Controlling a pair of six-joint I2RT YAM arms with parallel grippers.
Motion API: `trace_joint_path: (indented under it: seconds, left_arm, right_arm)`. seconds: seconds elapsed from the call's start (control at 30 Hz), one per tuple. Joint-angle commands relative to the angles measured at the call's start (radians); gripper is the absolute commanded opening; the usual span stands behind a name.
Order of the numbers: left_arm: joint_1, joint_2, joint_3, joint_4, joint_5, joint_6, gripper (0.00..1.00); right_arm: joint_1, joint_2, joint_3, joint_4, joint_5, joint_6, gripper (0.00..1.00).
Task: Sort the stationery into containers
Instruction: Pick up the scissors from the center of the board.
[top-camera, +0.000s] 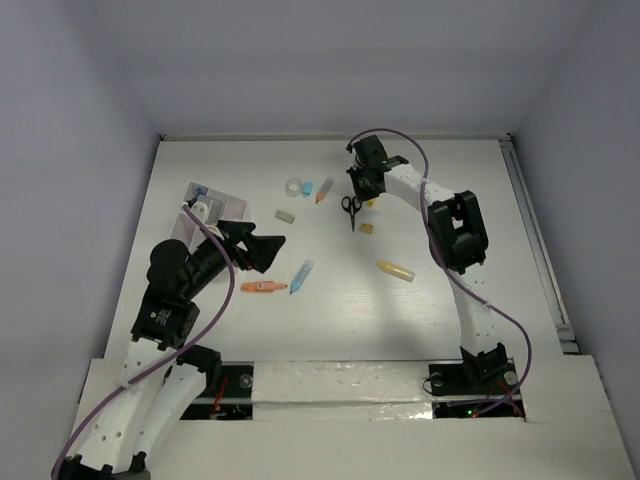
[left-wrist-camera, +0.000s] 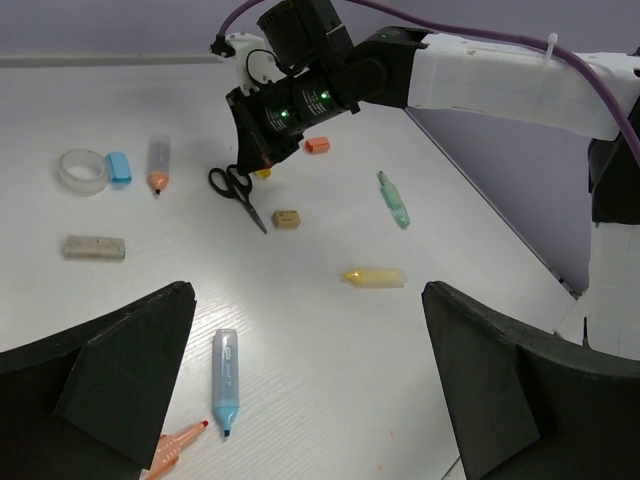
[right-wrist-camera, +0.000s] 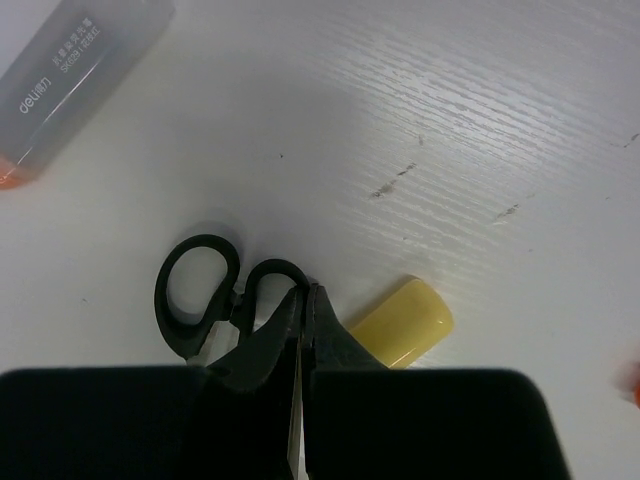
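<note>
Your right jaws sit shut at the scissors' (right-wrist-camera: 240, 296) handle loops, blades pointing toward the desk's (top-camera: 450, 300) near edge; left jaws gape, distant.

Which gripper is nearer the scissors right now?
Right. The right gripper, fingers shut, is down at the handles of the scissors; the left gripper hangs open far off, by the box.

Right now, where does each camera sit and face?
Top external: above, behind the robot, looking down on the table; left arm and right arm show.
Left wrist: faces across toward the right arm; open left gripper frames the bottom.
Right wrist: looks down at the scissors; shut right gripper fills the bottom.
All three show the scissors.
</note>
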Motion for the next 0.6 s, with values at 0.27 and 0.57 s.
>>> trace_joint_path:
  seconds: [0.27, 0.57]
  left_arm:
    - [0.027, 0.053, 0.035, 0.046, -0.006, -0.006, 0.9]
    - [0.027, 0.207, 0.05, 0.095, 0.091, -0.123, 0.72]
  right_arm:
    - [0.002, -0.281, -0.27, 0.396, -0.142, 0.078, 0.0]
    - [0.105, -0.624, -0.647, 0.6, -0.167, 0.146, 0.0]
